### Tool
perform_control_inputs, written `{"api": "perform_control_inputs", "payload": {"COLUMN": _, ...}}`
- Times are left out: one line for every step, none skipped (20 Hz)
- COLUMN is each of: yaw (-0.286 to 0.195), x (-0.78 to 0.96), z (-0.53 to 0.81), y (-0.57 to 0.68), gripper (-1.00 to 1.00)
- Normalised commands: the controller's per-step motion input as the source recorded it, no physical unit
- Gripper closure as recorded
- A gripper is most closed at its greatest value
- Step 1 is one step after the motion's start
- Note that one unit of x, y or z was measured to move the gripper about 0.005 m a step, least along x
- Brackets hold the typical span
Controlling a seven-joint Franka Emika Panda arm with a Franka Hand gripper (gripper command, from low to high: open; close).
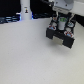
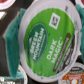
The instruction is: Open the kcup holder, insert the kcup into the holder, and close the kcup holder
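Wrist view, nearest first: the kcup fills almost the whole picture, green foil lid facing the camera, lettering readable, tilted a little. The gripper sits right behind it and appears clamped on the kcup, with its teal finger pads visible on either side of the pod. Dark shapes around the edges look like the kcup holder's tray, with a hint of other pods low in the corner; too blurred to say which slot lies under the pod. Exterior view: the gripper hangs directly over the kcup holder, a black box on the white counter, tray apparently pulled out toward the camera. Green of the kcup shows just above the tray. Risks: the tilted pod may catch a slot rim and jam or tip sideways on release; it may land on an occupied slot; pressing down off-centre could shove the tray. Farther back, a white robot arm base stands well apart.
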Motion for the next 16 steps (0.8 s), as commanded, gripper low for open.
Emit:
{"api": "perform_control_inputs", "payload": {"yaw": 0.0, "x": -0.02, "z": 0.01, "y": 0.08, "gripper": 1.0}}
{"api": "perform_control_inputs", "payload": {"yaw": 0.0, "x": -0.2, "z": 0.14, "y": 0.13, "gripper": 1.0}}
{"api": "perform_control_inputs", "payload": {"yaw": -0.005, "x": -0.3, "z": 0.18, "y": 0.12, "gripper": 1.0}}
{"api": "perform_control_inputs", "payload": {"yaw": -0.014, "x": -0.33, "z": 0.22, "y": 0.09, "gripper": 1.0}}
{"api": "perform_control_inputs", "payload": {"yaw": -0.016, "x": -0.4, "z": 0.23, "y": 0.07, "gripper": 1.0}}
{"api": "perform_control_inputs", "payload": {"yaw": -0.019, "x": -0.42, "z": 0.22, "y": 0.05, "gripper": 1.0}}
{"api": "perform_control_inputs", "payload": {"yaw": -0.019, "x": -0.44, "z": 0.17, "y": 0.02, "gripper": 1.0}}
{"api": "perform_control_inputs", "payload": {"yaw": -0.016, "x": -0.42, "z": 0.15, "y": 0.02, "gripper": 1.0}}
{"api": "perform_control_inputs", "payload": {"yaw": -0.009, "x": -0.39, "z": 0.1, "y": 0.05, "gripper": 1.0}}
{"api": "perform_control_inputs", "payload": {"yaw": -0.003, "x": -0.37, "z": 0.05, "y": 0.04, "gripper": 1.0}}
{"api": "perform_control_inputs", "payload": {"yaw": -0.001, "x": -0.39, "z": 0.02, "y": 0.01, "gripper": 1.0}}
{"api": "perform_control_inputs", "payload": {"yaw": 0.0, "x": -0.24, "z": 0.01, "y": 0.0, "gripper": 1.0}}
{"api": "perform_control_inputs", "payload": {"yaw": -0.007, "x": -0.02, "z": -0.16, "y": -0.1, "gripper": 1.0}}
{"api": "perform_control_inputs", "payload": {"yaw": -0.011, "x": -0.01, "z": -0.12, "y": -0.12, "gripper": 1.0}}
{"api": "perform_control_inputs", "payload": {"yaw": -0.006, "x": 0.0, "z": -0.1, "y": -0.1, "gripper": 1.0}}
{"api": "perform_control_inputs", "payload": {"yaw": -0.01, "x": 0.03, "z": -0.12, "y": -0.07, "gripper": 1.0}}
